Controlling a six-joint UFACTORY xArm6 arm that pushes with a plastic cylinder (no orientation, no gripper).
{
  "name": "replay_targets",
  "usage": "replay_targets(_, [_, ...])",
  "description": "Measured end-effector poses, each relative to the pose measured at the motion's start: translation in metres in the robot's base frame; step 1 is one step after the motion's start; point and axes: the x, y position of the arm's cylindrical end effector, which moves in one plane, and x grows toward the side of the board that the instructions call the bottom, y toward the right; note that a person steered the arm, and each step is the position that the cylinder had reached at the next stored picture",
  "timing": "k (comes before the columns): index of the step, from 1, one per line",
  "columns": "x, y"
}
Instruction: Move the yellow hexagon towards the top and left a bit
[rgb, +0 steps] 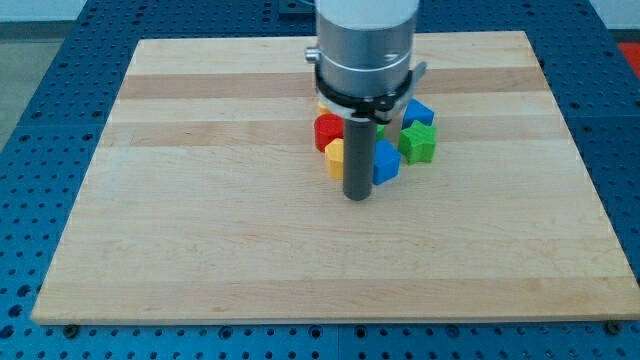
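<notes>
A: Where was my tip (357, 197) at that moment?

B: It stood just below the cluster of blocks, a little below the middle of the board (200, 250) and nearer its bottom edge than its top edge. There were no fingers to report, only the bare rod; it held nothing.

A: And the yellow hexagon (334, 158)?

B: Just to the left of the rod, partly hidden by it, so its shape was hard to confirm. It appeared to touch the red block (326, 130) above it. On the rod's right sat a blue block (386, 162), then a green block (419, 143), with a second blue block (418, 112) above that. A sliver of yellow also showed under the arm's body, too hidden to identify.

A: What could have gone wrong?

B: In my judgement, a push toward the top left corner would have driven the hexagon into the red block and carried both along. The tip also sat close to the blue block, so a sideways approach risked nudging it. An off-centre contact could have spun the hexagon away.
</notes>
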Motion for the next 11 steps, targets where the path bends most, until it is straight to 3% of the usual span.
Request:
replay_targets(3, [-0.026, -0.003])
replay_targets(7, [-0.059, -0.086])
replay_targets(11, [-0.138, -0.088])
